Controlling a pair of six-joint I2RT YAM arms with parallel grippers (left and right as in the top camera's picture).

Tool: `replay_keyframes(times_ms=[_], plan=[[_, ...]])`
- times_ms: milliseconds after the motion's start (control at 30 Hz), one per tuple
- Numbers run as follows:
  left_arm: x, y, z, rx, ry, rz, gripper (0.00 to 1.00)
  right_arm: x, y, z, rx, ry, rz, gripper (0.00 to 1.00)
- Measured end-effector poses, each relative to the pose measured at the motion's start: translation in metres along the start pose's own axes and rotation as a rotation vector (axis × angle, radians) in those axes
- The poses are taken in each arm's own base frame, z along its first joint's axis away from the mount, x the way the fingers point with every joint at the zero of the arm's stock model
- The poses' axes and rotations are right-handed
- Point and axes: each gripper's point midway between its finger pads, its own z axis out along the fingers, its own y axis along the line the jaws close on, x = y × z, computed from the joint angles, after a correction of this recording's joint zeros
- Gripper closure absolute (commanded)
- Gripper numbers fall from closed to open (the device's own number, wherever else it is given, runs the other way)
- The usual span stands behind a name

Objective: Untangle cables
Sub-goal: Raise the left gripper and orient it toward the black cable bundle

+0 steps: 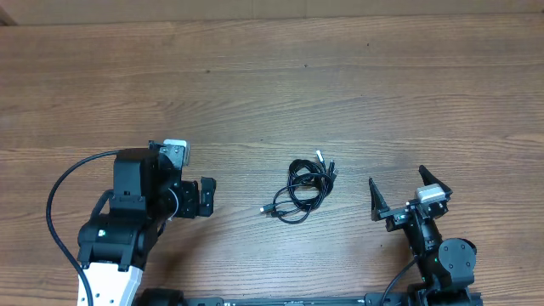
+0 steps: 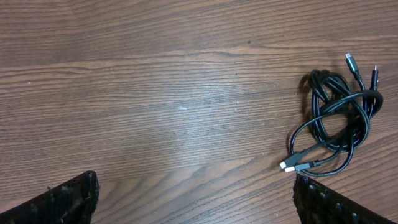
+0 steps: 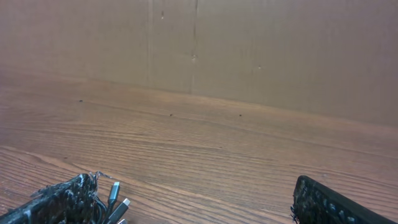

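Observation:
The cables (image 1: 304, 189) lie in one tangled bunch of thin black loops at the middle of the wooden table, with small silver plugs sticking out at the top right and lower left. In the left wrist view the cables (image 2: 336, 121) lie at the right, two plugs just above my right finger. In the right wrist view only plug ends of the cables (image 3: 115, 202) show beside my left finger. My left gripper (image 1: 204, 197) is open and empty, left of the bunch. My right gripper (image 1: 406, 194) is open and empty, right of the bunch.
The wooden table (image 1: 272, 93) stretches bare behind the bunch. A brown wall (image 3: 249, 50) stands behind the table's far edge. A thick black arm cable (image 1: 61, 191) loops at the left of my left arm.

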Motion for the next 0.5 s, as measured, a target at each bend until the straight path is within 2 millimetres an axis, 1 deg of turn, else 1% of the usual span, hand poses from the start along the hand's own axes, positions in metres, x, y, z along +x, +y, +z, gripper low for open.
replay_keyframes(times_ms=[200,500], plan=[[-0.0011,0.0008,0.005,0.0,0.01,-0.002,0.0,0.0,0.0001,0.0,0.0,0.0,0.001,0.0],[-0.0047,0.0006,0.0055,0.001,-0.003,0.001,0.0,0.0,0.0001,0.0,0.0,0.0,0.0,0.0]])
